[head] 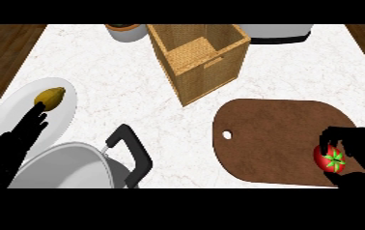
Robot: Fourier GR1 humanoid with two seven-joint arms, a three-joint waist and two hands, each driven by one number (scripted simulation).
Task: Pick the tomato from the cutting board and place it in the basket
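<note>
Nearest, at the lower right edge of the head view, the right hand (pixel 343 149) is curled round the tomato (pixel 330 159), its fingers (pixel 335 138) arching over the top and the thumb below, so the red fruit with its green star-shaped stalk shows between them. The tomato is at the right end of the brown cutting board (pixel 274 139), a rounded slab with a small hanging hole near its left edge; whether the tomato touches the board or is lifted just off it cannot be told from this angle.

At the lower left, a grey pot (pixel 68 168) with a black handle (pixel 134 154) sits on the white marbled surface (pixel 107 74). Just behind it the left hand (pixel 25 135) shows as a dark shape with its fingers straight and relaxed, holding nothing, lying over a white plate (pixel 63 118). On the plate is a small yellow-brown, lemon-shaped food item (pixel 50 97), just beyond the fingertips.

Farther back, near the middle, stands the woven basket (pixel 203 74), square, open-topped and turned at an angle, well apart from the tomato. Behind it at the far edge are a grey cup-like container (pixel 127 32) to the left and a white and dark appliance (pixel 279 32) to the right.
</note>
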